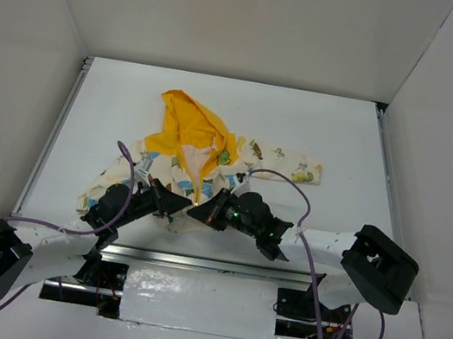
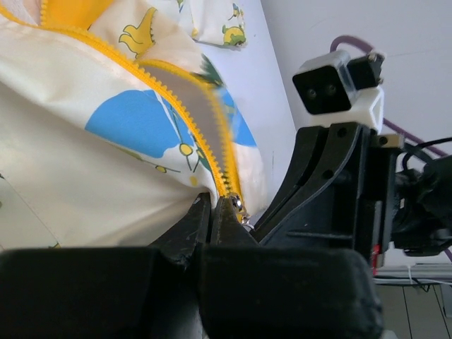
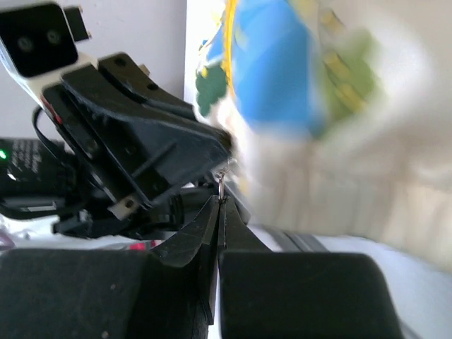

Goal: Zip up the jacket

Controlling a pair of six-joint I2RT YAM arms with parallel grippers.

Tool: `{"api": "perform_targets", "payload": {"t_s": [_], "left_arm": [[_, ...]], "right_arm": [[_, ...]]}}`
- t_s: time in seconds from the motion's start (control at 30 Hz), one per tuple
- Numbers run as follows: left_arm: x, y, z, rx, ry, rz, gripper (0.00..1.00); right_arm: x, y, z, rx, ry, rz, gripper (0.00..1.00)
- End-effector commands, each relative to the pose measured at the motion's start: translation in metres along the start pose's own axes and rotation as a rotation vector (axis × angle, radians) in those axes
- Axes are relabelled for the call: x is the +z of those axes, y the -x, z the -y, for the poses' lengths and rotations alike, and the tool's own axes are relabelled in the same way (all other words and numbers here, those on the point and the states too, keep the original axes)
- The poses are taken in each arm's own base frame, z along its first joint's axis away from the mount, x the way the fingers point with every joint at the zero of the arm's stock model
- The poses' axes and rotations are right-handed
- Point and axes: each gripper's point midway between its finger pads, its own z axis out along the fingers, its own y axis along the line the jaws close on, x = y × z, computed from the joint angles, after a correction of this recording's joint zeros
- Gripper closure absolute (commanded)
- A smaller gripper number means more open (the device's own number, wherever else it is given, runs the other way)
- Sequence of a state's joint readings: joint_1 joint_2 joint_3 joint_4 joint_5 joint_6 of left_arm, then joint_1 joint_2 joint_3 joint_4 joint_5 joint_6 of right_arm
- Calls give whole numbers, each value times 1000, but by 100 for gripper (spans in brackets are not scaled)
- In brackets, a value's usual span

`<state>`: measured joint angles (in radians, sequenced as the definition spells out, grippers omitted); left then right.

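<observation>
The jacket [image 1: 209, 166] lies on the white table, yellow hood [image 1: 186, 123] toward the back and one sleeve [image 1: 293, 164] stretched right. Its yellow zipper [image 2: 198, 134] is parted above the bottom end. My left gripper [image 1: 178, 205] sits at the hem; in the left wrist view it [image 2: 215, 205] is shut on the cream fabric right beside the zipper's bottom, next to the silver slider [image 2: 241, 207]. My right gripper [image 1: 204, 211] meets it from the right; in the right wrist view it [image 3: 219, 201] is shut on the thin metal zipper pull [image 3: 221, 185]. The jacket [image 3: 339, 141] is blurred there.
White walls [image 1: 236, 13] enclose the table on three sides. A metal rail [image 1: 218, 265] runs along the near edge under the arms. Purple cables [image 1: 294, 186] loop over both arms. The two grippers are almost touching each other at the hem.
</observation>
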<state>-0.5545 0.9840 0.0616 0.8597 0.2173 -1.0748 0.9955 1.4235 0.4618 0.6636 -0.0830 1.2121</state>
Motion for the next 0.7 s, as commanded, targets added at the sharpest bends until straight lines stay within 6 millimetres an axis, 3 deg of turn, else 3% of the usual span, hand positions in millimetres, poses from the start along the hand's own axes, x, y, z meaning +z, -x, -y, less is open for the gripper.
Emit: {"api": "perform_targets", "payload": {"t_s": [0.0, 0.07, 0.2, 0.37, 0.43, 0.67], "left_arm": [[1, 9, 25, 68, -103, 21, 100], [-1, 8, 28, 99, -123, 24, 100], [-4, 6, 26, 142, -126, 22, 100], [-9, 3, 30, 180, -163, 13, 100], [-9, 1, 30, 186, -166, 4, 100], [-10, -9, 26, 189, -176, -36, 100]], "right_arm": [[0, 12, -32, 75, -15, 15, 100], [-2, 9, -27, 106, -70, -19, 100], [-9, 15, -37, 117, -66, -11, 100], [-9, 30, -29, 132, -91, 6, 100], [-11, 28, -29, 152, -67, -38, 100], [-12, 54, -32, 169, -10, -2, 100]]}}
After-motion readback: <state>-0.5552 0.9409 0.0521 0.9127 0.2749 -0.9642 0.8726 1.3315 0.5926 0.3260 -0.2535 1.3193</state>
